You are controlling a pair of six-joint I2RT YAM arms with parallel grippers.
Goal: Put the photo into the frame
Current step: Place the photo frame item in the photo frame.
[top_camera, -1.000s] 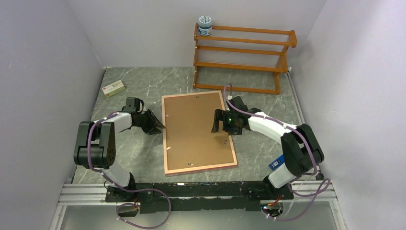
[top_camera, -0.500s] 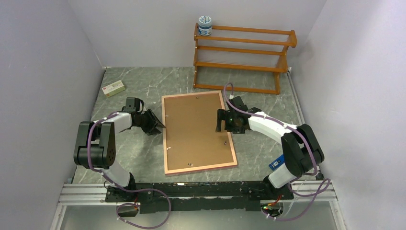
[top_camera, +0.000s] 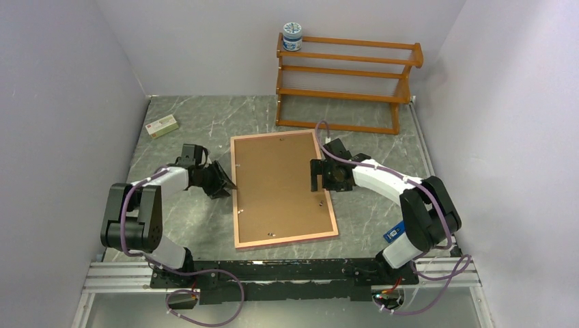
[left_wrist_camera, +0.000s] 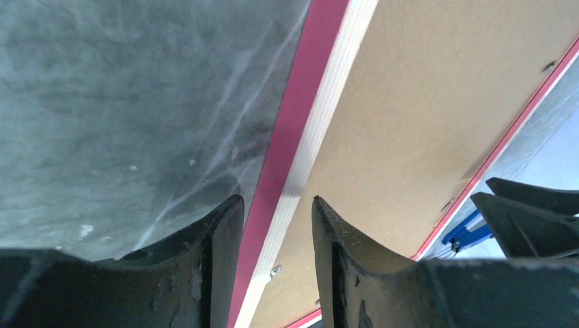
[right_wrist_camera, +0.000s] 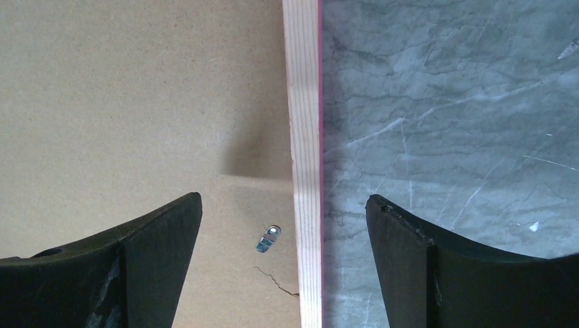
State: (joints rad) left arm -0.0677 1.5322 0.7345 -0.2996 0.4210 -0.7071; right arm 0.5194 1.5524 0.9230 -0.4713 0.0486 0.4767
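On the near half of the grey marbled worktop lies the large thin rectangular picture frame. Its pale wood back faces up and its pink front faces down. Its long axis runs near to far, with the far end leaning slightly left. A plain brown fibreboard panel fills its opening.

The two arms flank it, one at each long rail about midway along. The left tool points right at the left rail from just beside it. In its wrist view its jaws stand partly apart, with the pink edge and pale rail between the tips. It has hold of nothing that I can see. The right tool hangs over the right rail with its jaws spread wide. One tip is above the panel and the other above bare worktop, and the rail runs between them, so it is empty too.

A small metal tab sits on the panel just inside that rail, near the right tool's panel-side tip.

The photo appears in no view. Whether it lies under the panel cannot be told.

I judge the coming move depends on each tool meeting its rail square-on, since the rails run lengthwise past both. Neither arm is clearly closer to its rail. If the panel has to come out first, the right tool is nearer a tab.

Against the far wall stands an orange-brown wooden rack, its front foot close to the frame's far edge.
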